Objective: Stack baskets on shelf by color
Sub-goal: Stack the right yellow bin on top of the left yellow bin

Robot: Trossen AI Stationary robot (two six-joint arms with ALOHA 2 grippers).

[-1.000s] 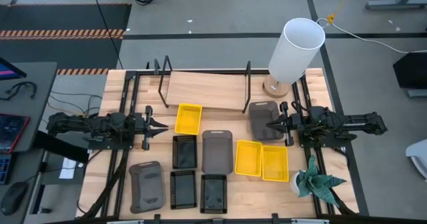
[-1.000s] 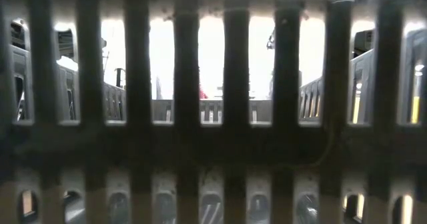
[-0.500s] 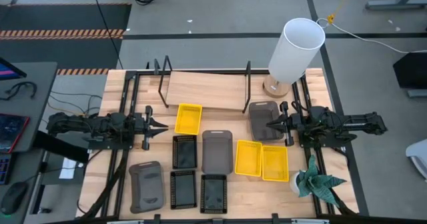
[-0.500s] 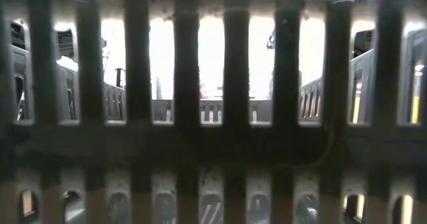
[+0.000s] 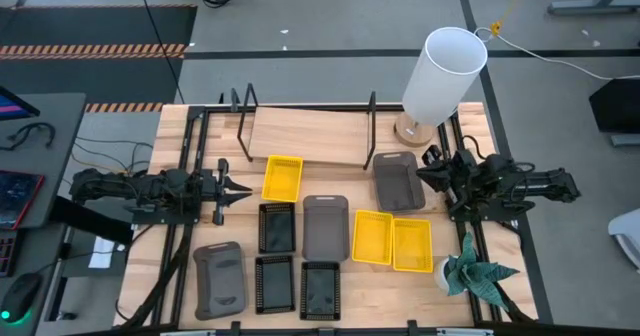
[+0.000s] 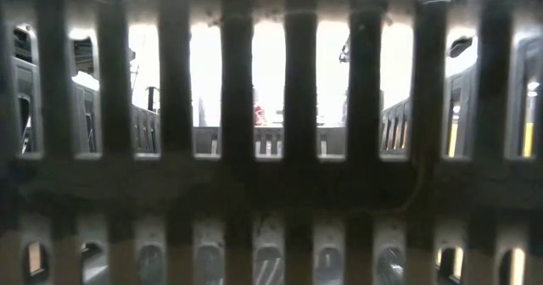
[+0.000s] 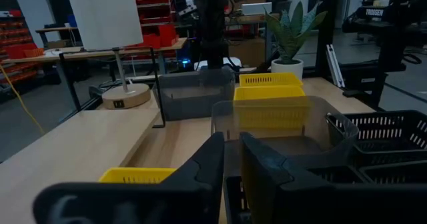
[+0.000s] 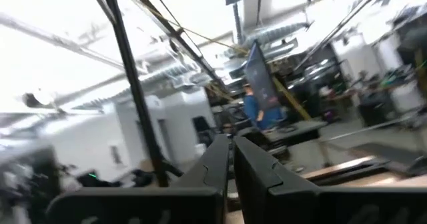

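Note:
Several baskets lie flat on the slatted table in the high view. A yellow basket (image 5: 282, 177) sits below the shelf (image 5: 310, 136), which stands on its black wire end frames. A grey basket (image 5: 397, 182) lies near my right gripper (image 5: 422, 170), with two yellow baskets (image 5: 392, 241) below it. Black mesh baskets (image 5: 277, 226) and more grey baskets (image 5: 325, 226) fill the middle and the near edge. My left gripper (image 5: 240, 188) is slightly open and hovers left of the yellow basket. My right gripper (image 8: 231, 144) is shut, tipped upward, and sits just right of the grey basket.
A white lamp (image 5: 440, 76) stands at the far right corner, beside the shelf. A potted plant (image 5: 470, 273) stands at the near right. The mesh wall of a basket (image 6: 271, 149) blocks almost all of the low view. Bare table (image 5: 200, 136) shows left of the shelf.
My right gripper has drawn back from over the grey basket toward the table's right edge. It has also tipped upward. The baskets lie where they were.

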